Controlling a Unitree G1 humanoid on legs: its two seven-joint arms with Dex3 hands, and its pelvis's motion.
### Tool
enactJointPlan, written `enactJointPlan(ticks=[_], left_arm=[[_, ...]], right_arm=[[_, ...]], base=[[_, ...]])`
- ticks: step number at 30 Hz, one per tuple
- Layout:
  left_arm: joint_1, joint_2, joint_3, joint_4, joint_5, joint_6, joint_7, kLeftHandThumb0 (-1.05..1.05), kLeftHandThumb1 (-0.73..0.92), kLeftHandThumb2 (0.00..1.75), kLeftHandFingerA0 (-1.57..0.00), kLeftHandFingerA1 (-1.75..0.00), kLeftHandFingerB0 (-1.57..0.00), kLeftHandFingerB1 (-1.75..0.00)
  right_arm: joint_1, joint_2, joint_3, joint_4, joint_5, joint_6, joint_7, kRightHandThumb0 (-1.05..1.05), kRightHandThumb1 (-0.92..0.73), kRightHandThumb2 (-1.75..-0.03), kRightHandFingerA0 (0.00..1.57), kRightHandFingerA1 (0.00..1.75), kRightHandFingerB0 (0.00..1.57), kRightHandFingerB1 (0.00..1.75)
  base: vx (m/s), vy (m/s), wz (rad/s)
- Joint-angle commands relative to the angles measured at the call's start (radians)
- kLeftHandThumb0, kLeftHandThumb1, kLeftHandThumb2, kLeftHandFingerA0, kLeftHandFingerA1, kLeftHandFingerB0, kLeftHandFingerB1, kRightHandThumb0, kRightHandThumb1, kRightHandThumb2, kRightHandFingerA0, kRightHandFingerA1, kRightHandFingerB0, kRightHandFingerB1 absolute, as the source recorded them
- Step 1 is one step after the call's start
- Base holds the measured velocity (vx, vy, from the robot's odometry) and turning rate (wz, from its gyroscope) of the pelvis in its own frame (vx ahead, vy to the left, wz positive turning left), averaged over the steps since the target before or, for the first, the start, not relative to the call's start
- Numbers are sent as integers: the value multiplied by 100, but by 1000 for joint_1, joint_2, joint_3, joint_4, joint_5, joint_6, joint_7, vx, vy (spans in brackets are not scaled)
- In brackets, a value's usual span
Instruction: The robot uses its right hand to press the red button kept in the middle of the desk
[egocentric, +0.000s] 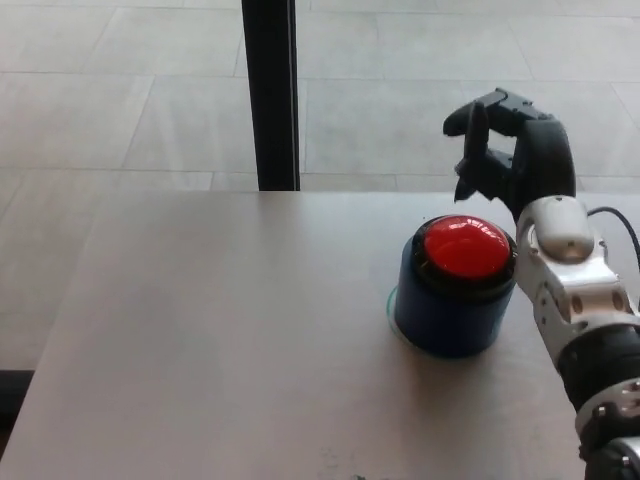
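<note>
While I watch head view, red button (465, 247) sits on blue round base (447, 312), right of centre on grey tabletop (220, 330). My right hand (512, 150) hovers above and behind button, clear of it, fingers (474, 132) curled but apart, grasping nothing. Black post (270, 95) stands beyond tabletop's far edge. Left hand out of view.
</note>
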Motion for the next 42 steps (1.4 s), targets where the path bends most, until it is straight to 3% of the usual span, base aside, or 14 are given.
enactJointPlan(ticks=[1, 18, 22, 23, 25, 27, 29, 30, 31, 34, 35, 39, 40, 42], left_arm=[[7, 6, 11, -1, -17, -13, 0, -62, 73, 125, -75, -112, -65, -99], [21, 17, 5, -10, -11, -9, -1, -63, 73, 125, -74, -111, -59, -95], [24, 20, 12, -1, -16, -15, -5, -62, 73, 124, -70, -109, -58, -95], [25, 21, 12, 1, -17, -16, -9, -63, 73, 125, -70, -109, -58, -95], [27, 20, 11, 2, -16, -17, -11, -62, 73, 125, -70, -109, -57, -94], [23, 21, 4, -1, -9, -4, -4, -62, 74, 124, -71, -109, -56, -93], [24, 22, 4, -1, -10, -4, -5, -62, 74, 124, -71, -109, -56, -93], [24, 20, 8, -5, -16, -4, -11, -61, 74, 125, -69, -108, -56, -93], [24, 17, 17, -10, -26, -4, -10, -61, 74, 124, -69, -108, -57, -94], [24, 20, 15, -1, -21, -8, -13, -61, 74, 124, -69, -108, -60, -97], [25, 20, 14, -1, -20, -8, -16, -61, 75, 125, -69, -109, -61, -97], [30, 28, 11, -4, -17, -11, -30, -62, 75, 125, -71, -110, -60, -96], [30, 29, 15, -3, -21, -12, -29, -62, 74, 125, -72, -110, -57, -94], [24, 33, 13, -4, -18, -5, -22, -60, 74, 124, -73, -110, -57, -93]], right_arm=[[-136, 6, -102, 2, 130, -25, 35, -33, -57, -114, 96, 175, 73, 151], [-233, -336, -134, -149, 145, 167, 255, -29, -70, -88, 91, 175, 68, 139], [-118, -511, -166, -199, 159, 264, 312, -24, -70, -87, 89, 175, 68, 129], [-93, -539, -179, -190, 168, 258, 326, -19, -68, -86, 112, 173, 71, 123], [-59, -582, -183, -187, 165, 267, 332, -25, -70, -83, 91, 175, 68, 123], [24, -638, -243, -189, 189, 262, 312, -32, -61, -102, 116, 134, 72, 89], [38, -641, -249, -203, 196, 269, 310, -32, -61, -102, 116, 134, 72, 89], [94, -668, -290, -219, 198, 278, 269, -33, -83, -64, 90, 175, 62, 73], [136, -688, -307, -227, 192, 261, 261, -37, -69, -105, 116, 134, 58, 74], [267, -733, -392, -247, 190, 239, 212, -45, -68, -108, 121, 136, 56, 75], [309, -746, -404, -246, 172, 214, 195, -48, -82, -64, 99, 175, 57, 70], [450, -759, -474, -292, 176, 179, 189, -56, -80, -64, 104, 175, 53, 70], [552, -764, -529, -277, 153, 89, 144, -53, -55, -104, 139, 142, 68, 87], [599, -778, -568, -204, 156, 32, 125, -76, -55, -95, 136, 140, 71, 89]], base=[[0, 0, 0], [0, 0, 0], [0, 0, 0], [0, 0, 0], [0, 0, 0], [0, 0, 0], [0, 0, 0], [0, 0, 0], [0, 0, 0], [0, 0, 0], [0, 0, 0], [0, 0, 0], [0, 0, 0], [0, 0, 0]])
